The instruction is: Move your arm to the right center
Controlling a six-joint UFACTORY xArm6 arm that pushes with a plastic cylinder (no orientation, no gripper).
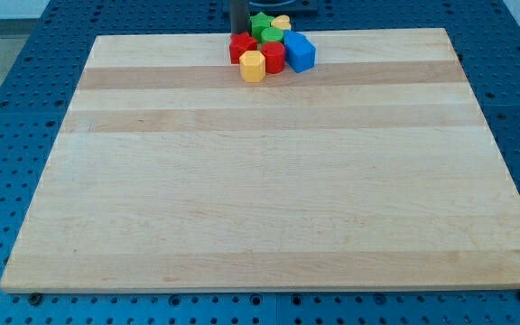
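One wooden board (269, 181) fills most of the view, pale planks with grain bands running left to right, lying on a blue perforated table (7, 108) that shows along all edges. No fingers on this rig, just a straight dark rod (240, 13) coming down from the view's top edge, a bit left of centre. My tip (240, 33) sits at the board's top edge, right against the cluster of blocks, at its upper left side; whether it touches the red one below it I cannot tell.

Blocks are all bunched in one tight cluster at the top centre, touching or nearly so. Blue cube (300, 52) on the cluster's right side. Red block (273, 57) in the middle, second red block (242, 47) on the left just under my tip. Yellow hexagonal block (253, 66) at the cluster's bottom. Green block (272, 36) and another green block (260, 23) behind it, shapes unclear. Small yellow block (281, 22) at the far top, mostly visible.

The board's right centre is well apart from my tip.
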